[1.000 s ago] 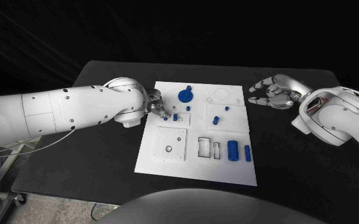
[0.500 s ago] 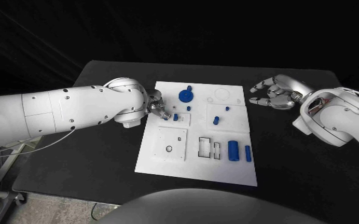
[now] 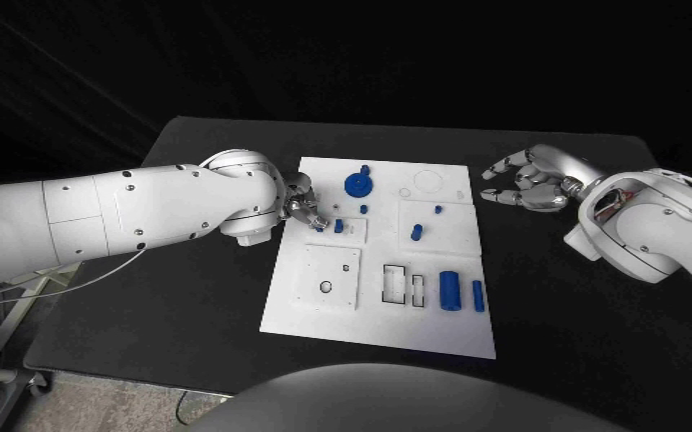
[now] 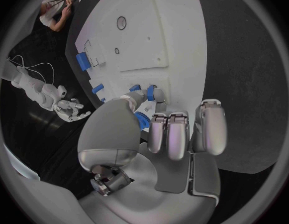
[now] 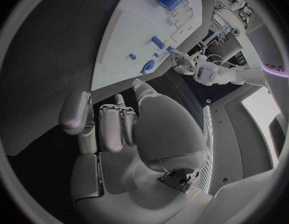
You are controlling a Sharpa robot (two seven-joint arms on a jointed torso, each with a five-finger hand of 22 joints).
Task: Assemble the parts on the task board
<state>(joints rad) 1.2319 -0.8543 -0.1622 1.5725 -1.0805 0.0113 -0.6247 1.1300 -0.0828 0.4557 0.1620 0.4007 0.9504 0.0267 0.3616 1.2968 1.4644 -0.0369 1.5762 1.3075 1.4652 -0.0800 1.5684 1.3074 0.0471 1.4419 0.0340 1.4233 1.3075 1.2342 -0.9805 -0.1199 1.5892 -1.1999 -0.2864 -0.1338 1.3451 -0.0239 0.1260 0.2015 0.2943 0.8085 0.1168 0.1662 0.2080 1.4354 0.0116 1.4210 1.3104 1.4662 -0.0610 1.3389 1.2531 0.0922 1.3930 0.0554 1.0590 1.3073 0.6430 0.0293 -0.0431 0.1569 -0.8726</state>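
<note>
One small blue peg (image 4: 142,119) pinched in the left hand (image 3: 303,206), right over the task board (image 3: 378,332); right hand (image 3: 528,181) hangs empty, fingers apart, off the board's far-right corner

black table (image 3: 173,332) under me, matte, rounded corners. behind it black curtain (image 3: 346,32), folds faint, fills far wall. at near left corner, grey speckled floor (image 3: 101,402), metal frame leg (image 3: 18,304), thin cable (image 3: 180,410) trailing. my right wrist view: bright window or panel (image 5: 262,115) at rim, pale wall beside, dim clutter of stands farther off.
</note>
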